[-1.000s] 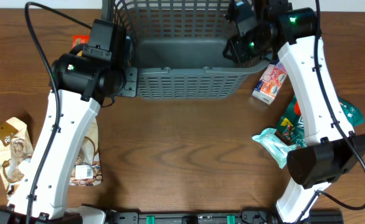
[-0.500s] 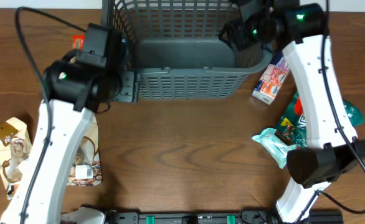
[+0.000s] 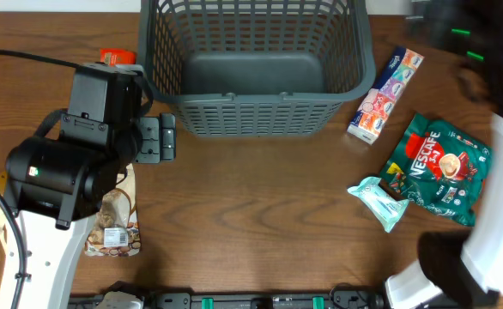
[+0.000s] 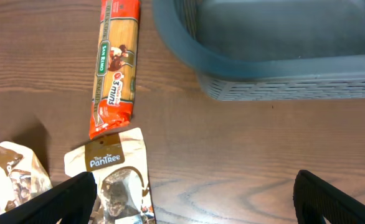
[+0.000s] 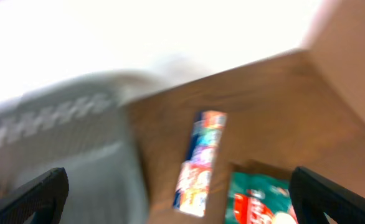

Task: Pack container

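Both arms have drawn back from the container (image 3: pixel 256 110) at upper centre; the left tool (image 4: pixel 192 190) and right tool (image 5: pixel 179 180) now gape wide, empty.

Dark brown wood-grain table (image 3: pixel 260 197), evenly lit. Pale wall (image 5: pixel 139 31) past the far edge, blown out white in right wrist view.

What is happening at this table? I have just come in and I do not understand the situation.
Two robot arms are packing a grey container, and at this moment it is empty. Both claws are open and hold nothing. The left claw hangs over the table near the pasta packet and a Pantree pouch. The right claw, blurred, looks down on a colourful pack and the Nescafé bag. Every packet lies on the table outside the container.
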You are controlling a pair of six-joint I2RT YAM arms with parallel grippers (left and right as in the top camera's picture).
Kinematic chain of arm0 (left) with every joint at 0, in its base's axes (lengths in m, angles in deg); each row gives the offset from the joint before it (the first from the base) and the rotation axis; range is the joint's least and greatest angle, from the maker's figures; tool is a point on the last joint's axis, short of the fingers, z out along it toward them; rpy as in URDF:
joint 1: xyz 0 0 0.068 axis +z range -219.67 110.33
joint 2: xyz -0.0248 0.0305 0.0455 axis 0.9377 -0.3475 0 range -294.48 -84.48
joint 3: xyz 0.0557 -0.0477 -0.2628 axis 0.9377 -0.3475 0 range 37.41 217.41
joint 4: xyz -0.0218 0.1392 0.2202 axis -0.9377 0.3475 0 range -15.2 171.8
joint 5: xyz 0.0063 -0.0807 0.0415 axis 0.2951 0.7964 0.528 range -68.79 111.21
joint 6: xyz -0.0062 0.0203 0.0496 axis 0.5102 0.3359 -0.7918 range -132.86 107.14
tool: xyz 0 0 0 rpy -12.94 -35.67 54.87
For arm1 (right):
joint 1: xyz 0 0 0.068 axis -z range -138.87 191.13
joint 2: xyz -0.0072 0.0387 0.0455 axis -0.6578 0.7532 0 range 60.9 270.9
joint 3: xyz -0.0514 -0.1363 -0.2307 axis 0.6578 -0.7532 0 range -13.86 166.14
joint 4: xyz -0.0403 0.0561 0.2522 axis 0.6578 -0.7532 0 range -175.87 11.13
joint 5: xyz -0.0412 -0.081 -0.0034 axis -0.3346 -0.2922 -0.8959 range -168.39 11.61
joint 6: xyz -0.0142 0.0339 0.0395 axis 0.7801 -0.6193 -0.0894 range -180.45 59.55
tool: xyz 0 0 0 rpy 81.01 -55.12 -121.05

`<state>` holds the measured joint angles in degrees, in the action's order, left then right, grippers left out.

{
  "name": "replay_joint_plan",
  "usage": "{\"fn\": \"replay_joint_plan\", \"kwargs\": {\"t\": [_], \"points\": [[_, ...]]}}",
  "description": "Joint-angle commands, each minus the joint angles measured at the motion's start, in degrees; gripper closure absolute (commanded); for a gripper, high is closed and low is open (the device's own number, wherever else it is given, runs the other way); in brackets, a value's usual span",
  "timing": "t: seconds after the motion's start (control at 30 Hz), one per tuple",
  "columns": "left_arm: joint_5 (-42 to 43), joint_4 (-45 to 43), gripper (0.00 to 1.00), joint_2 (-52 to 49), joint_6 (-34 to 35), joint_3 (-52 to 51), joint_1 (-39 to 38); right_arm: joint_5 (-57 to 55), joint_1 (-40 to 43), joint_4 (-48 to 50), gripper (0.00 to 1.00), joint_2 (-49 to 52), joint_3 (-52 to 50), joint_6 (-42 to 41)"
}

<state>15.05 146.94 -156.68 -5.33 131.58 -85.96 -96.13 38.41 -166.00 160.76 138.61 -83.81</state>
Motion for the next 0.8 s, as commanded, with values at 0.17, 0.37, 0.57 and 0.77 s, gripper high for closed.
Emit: {"fn": "replay_joint_plan", "kwargs": {"t": [0.17, 0.37, 0.57, 0.77], "points": [[-1.2, 0.0, 0.08, -0.5, 0.7, -0.3, -0.1, -0.4, 7.6, -1.3, 0.01, 4.0, -5.5, -16.1], [-1.2, 0.0, 0.08, -0.5, 0.7, -0.3, -0.1, 3.5, 8.3, 4.2, 0.0, 12.2, -14.9, -19.1], [-1.2, 0.1, 0.08, -0.5, 0.7, -0.4, -0.1, 8.7, 8.3, 10.4, 0.01, 20.9, -19.0, -18.2], [-1.2, 0.5, 0.08, -0.5, 0.7, -0.4, -0.1, 9.0, 8.2, 14.3, 0.01, 28.4, -19.1, -16.7]]}}
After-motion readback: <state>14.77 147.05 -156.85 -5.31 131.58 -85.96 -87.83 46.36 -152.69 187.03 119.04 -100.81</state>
